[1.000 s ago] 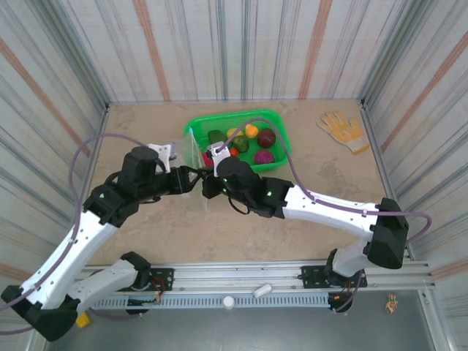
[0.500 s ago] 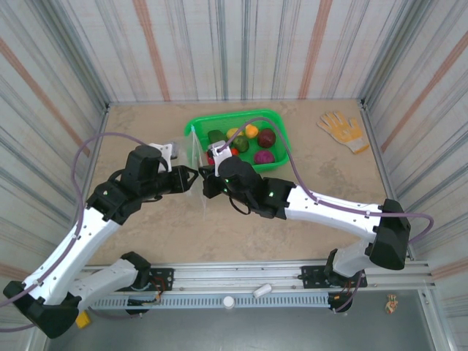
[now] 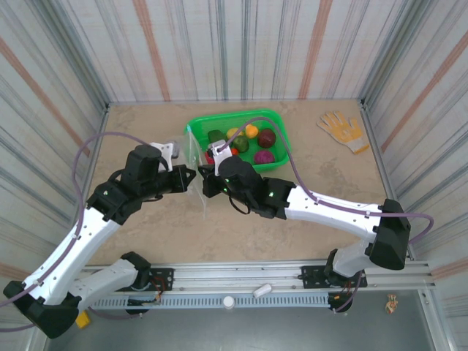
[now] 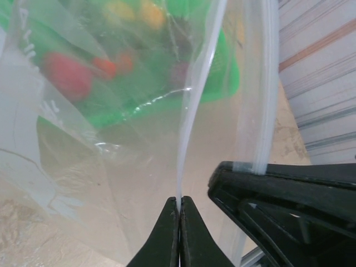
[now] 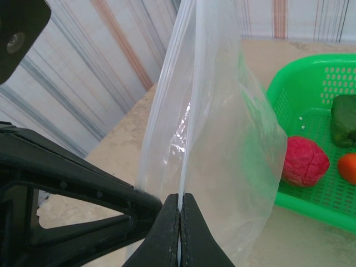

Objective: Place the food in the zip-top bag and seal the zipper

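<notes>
The clear zip-top bag hangs upright between my two grippers, just left of the green basket. My left gripper is shut on one lip of the zipper. My right gripper is shut on the other lip, so the mouth is held slightly apart. The food lies in the basket: a magenta piece, a maroon one, a yellow-orange one and green ones. No slider tab is visible.
The green mesh basket stands at the back centre, right behind the bag. A tan glove lies at the back right. Striped walls close in the table on three sides. Bare tabletop lies in front of the grippers.
My left gripper has closed on the bag's lip; otherwise nothing has visibly changed.
</notes>
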Robot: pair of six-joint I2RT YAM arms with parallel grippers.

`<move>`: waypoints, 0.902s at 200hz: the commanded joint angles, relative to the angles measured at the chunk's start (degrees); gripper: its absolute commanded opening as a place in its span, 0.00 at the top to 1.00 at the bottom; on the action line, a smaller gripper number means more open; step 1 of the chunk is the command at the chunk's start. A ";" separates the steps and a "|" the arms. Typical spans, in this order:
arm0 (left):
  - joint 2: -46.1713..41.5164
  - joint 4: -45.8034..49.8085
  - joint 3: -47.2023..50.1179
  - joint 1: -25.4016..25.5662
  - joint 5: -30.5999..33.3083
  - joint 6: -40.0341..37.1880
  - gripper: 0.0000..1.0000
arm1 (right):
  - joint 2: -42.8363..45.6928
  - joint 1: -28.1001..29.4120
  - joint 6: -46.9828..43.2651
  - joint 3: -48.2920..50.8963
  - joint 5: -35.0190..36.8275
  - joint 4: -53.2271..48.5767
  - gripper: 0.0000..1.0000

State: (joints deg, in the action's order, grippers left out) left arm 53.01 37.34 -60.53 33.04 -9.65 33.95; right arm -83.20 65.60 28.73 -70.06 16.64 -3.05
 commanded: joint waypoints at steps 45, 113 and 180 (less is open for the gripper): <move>-0.25 7.49 -6.60 0.08 1.13 -1.74 1.00 | 1.02 -3.64 1.29 1.52 1.72 -3.37 0.97; 3.46 27.07 -19.44 -2.84 12.79 -10.25 1.00 | 0.37 -10.32 -6.25 0.52 -7.34 -10.99 0.55; 6.38 20.58 -13.68 -6.39 2.48 -7.38 1.00 | -3.66 -9.57 -13.20 -9.11 3.61 -20.78 0.24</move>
State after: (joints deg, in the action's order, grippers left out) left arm 59.20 58.72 -74.54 27.70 -5.17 26.17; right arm -84.77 57.65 16.14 -75.92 12.29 -18.15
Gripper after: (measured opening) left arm 0.053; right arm 0.755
